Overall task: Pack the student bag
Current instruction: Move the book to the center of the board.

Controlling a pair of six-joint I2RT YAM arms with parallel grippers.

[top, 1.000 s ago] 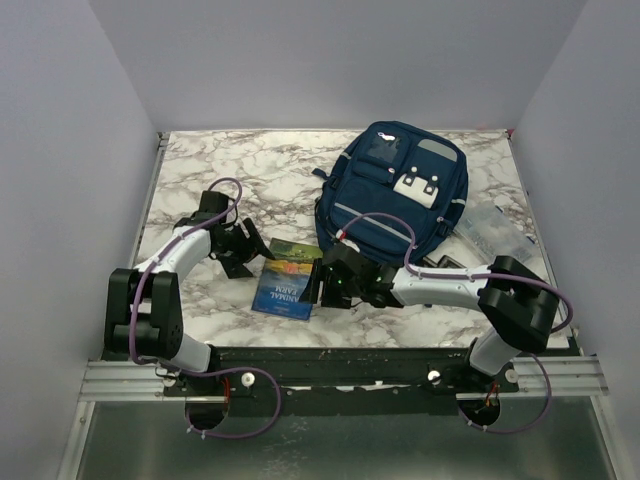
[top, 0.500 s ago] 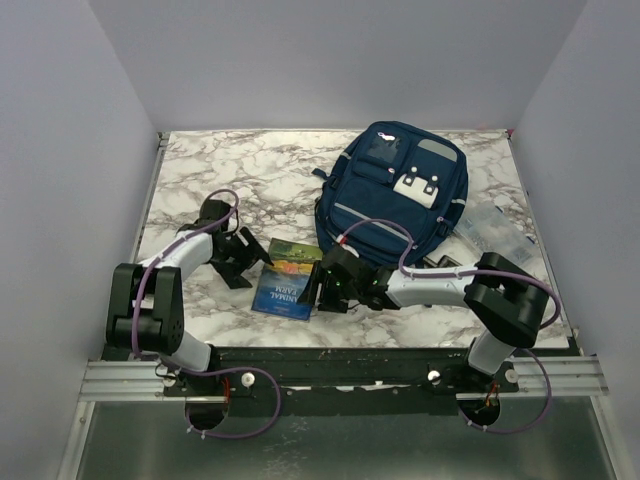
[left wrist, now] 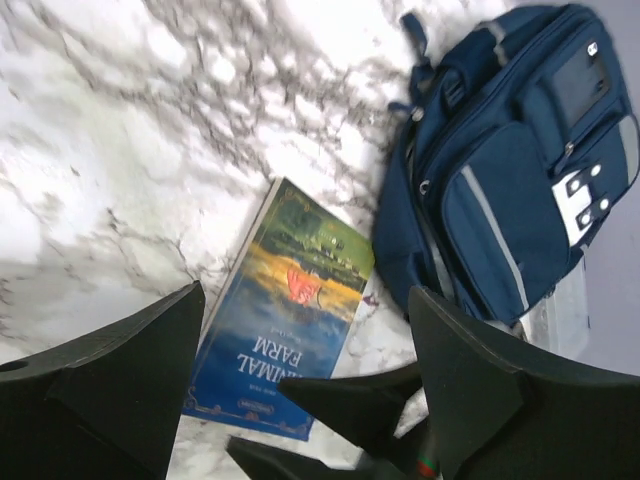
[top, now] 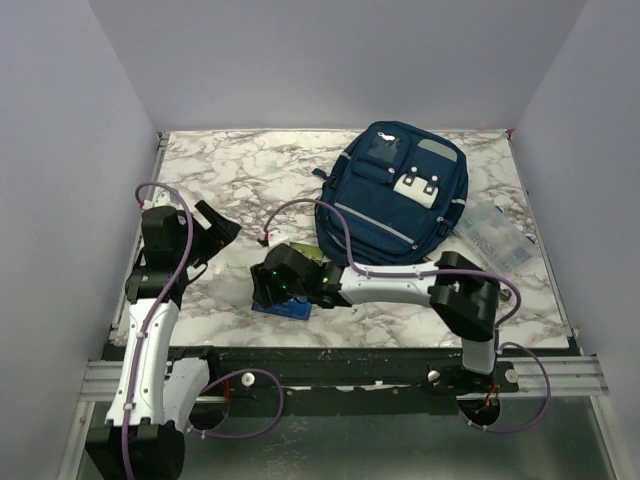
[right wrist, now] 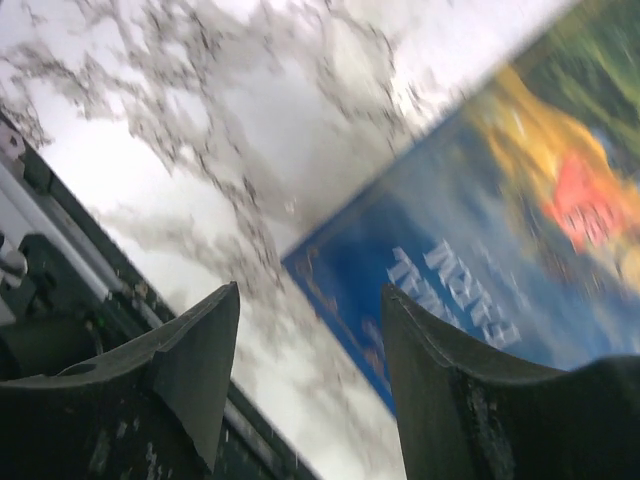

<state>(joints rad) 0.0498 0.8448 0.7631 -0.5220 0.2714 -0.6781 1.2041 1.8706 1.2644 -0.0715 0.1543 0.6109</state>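
The book (left wrist: 285,330), its title "Animal Farm" reading upside down, lies flat on the marble counter (left wrist: 130,150). Up and right of the book lies the student bag (left wrist: 500,190), front pockets up, one corner beside it. The left hand (left wrist: 305,292) frames the book, fingers spread wide, gripping nothing. The right hand (left wrist: 255,415) reaches in at the book's lower edge.

A white marble table (top: 250,165) in a small, pale room.
Plain light purple walls (top: 330,60) stand on the far, left and right sides; a silver metal rail (top: 575,375) runs along the table's near edge.
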